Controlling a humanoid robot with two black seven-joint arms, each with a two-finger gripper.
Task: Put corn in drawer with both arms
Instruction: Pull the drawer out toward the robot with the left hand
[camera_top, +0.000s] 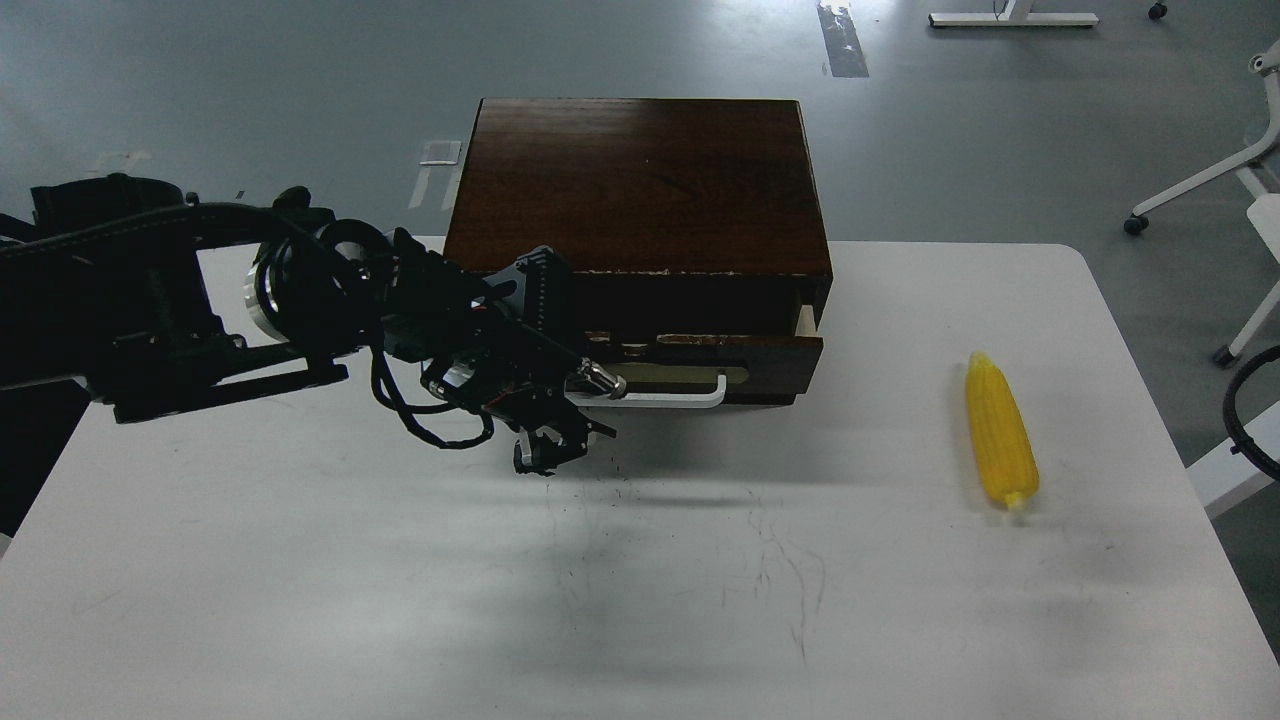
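Note:
The yellow corn (1001, 432) lies on the white table (640, 610) at the right, clear of both arms. The dark brown wooden box (640, 180) stands at the table's back. Its drawer (775, 360) is pulled out a little, and a pale inner side (803, 318) shows at the right. My left gripper (583, 397) comes in from the left and is closed on the left end of the white bar handle (680, 399). My right gripper is out of view.
A black cable loop (1235, 400) hangs at the right edge of the view beside the table. White chair legs (1190, 190) stand on the grey floor at the back right. Dark scuff marks (770, 560) run across the table's middle.

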